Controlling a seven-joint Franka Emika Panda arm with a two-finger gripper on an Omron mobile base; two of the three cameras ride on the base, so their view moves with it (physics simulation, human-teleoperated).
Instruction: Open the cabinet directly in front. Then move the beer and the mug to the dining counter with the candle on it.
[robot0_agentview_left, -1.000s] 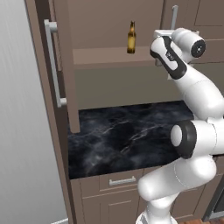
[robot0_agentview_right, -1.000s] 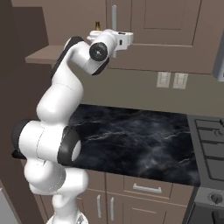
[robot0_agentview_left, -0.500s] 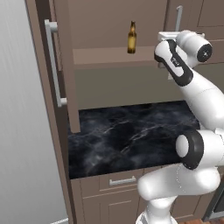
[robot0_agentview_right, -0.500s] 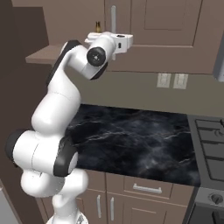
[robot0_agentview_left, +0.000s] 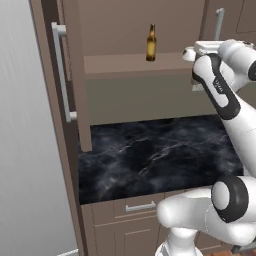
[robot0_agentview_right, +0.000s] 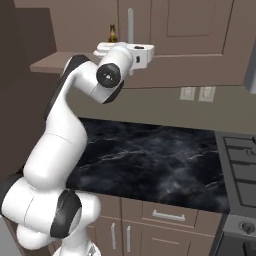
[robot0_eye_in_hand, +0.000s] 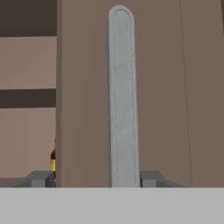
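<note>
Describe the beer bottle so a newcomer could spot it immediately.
Find the wall cabinet above the black marble counter, its left door swung open. The bottle stands upright on its shelf, slim, amber-brown, long-necked with a yellowish label.

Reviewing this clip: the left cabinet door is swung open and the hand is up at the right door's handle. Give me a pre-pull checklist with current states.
1. Left door open: ok.
2. Right door open: not ok, it is only partly open.
3. Gripper lined up on the bar handle: ok, the bar runs between the finger tips.
4. Grip closed on the handle: not ok; the fingers are still open around the bar.
5. Beer upright on the shelf, away from the arm: ok.
6. Mug located: cannot tell.
</note>
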